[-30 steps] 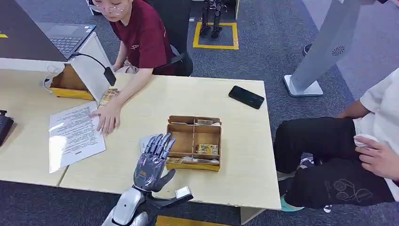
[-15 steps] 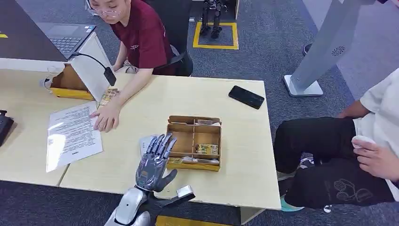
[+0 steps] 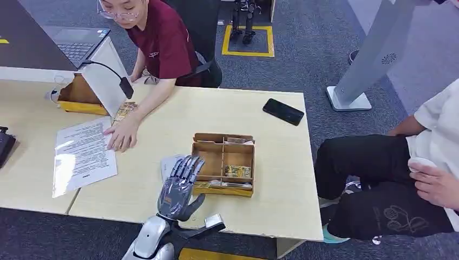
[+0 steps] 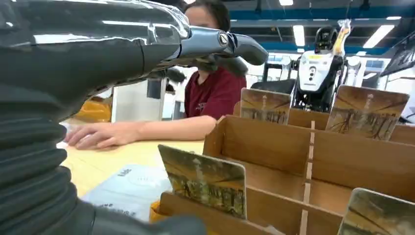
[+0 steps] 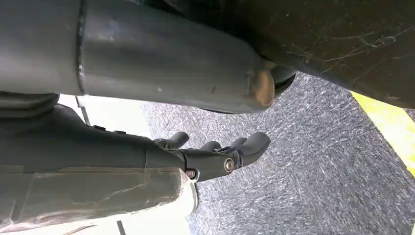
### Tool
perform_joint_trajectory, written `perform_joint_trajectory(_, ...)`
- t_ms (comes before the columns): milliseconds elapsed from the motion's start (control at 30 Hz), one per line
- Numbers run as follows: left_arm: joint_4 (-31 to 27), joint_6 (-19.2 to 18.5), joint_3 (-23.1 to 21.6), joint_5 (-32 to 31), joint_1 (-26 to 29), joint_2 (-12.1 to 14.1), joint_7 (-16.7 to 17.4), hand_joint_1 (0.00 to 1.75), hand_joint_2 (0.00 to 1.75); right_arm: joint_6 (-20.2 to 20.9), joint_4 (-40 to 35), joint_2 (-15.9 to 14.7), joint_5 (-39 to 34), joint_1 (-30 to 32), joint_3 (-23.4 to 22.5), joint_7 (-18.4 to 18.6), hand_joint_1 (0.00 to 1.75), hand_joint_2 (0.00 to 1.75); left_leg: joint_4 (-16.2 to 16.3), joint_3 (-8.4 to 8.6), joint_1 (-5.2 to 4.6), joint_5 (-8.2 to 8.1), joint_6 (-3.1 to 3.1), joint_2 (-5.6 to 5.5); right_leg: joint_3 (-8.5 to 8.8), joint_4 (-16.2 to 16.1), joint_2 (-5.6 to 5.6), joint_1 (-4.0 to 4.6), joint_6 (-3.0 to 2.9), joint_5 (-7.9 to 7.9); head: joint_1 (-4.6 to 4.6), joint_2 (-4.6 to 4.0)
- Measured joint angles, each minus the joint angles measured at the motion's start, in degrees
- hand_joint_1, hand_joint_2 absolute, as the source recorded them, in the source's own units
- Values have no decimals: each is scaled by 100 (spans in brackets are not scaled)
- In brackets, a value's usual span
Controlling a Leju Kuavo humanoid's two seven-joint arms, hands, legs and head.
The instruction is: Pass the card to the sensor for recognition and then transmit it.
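Observation:
A wooden box [image 3: 209,161] with compartments stands mid-table, with picture cards [image 3: 237,171] upright in it. My left hand [image 3: 179,187] hovers open at the box's near left corner, fingers spread over a pale sheet [image 3: 169,162], holding nothing. In the left wrist view its fingers [image 4: 215,44] reach above the box wall [image 4: 274,147], and a card [image 4: 203,180] stands just below them. The sensor, a black head on a gooseneck [image 3: 126,86], is at the far left with a card [image 3: 124,110] under it. My right hand [image 5: 215,152] hangs over the carpet, fingers loosely extended, holding nothing.
A person in a dark red shirt sits behind the table, one hand [image 3: 123,136] on a printed sheet [image 3: 82,157]. A black phone [image 3: 283,111] lies far right. Another person [image 3: 389,162] sits close to the table's right edge. A laptop [image 3: 76,43] and yellow-edged box [image 3: 80,97] stand far left.
The person has slid the printed sheet a little to the left. My left hand has edged slightly toward the box, still open.

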Motion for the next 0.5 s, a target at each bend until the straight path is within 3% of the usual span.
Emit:
perform_joint_trajectory(100,150,-107,113,83,-144,9,-144,175,175,-33,0,0,0,0,0,-26,0,0,0,0,0,0,0,0,2,0,0,0,0,0,0,0)
perform_joint_trajectory(167,211,0,122,-46,-147,11,-34,175,175,-28,0,0,-2,0,0,-26,0,0,0,1,0,0,0,1,2,0,1,0,0,0,0,0)
perform_joint_trajectory(267,321,51,122,-62,-130,-15,18,162,175,-22,0,0,0,-1,7,-26,0,0,0,-1,0,0,0,-3,2,0,-1,0,0,0,0,0)
perform_joint_trajectory(300,343,51,122,-31,-129,-18,13,175,175,-18,0,0,0,-2,9,-26,0,0,0,-1,1,0,0,-3,2,0,-1,0,0,0,0,0)
perform_joint_trajectory(500,367,83,155,91,-131,-26,-28,175,175,-18,0,0,0,-1,17,-26,0,0,0,-1,0,0,0,-2,1,0,0,0,0,0,2,0)
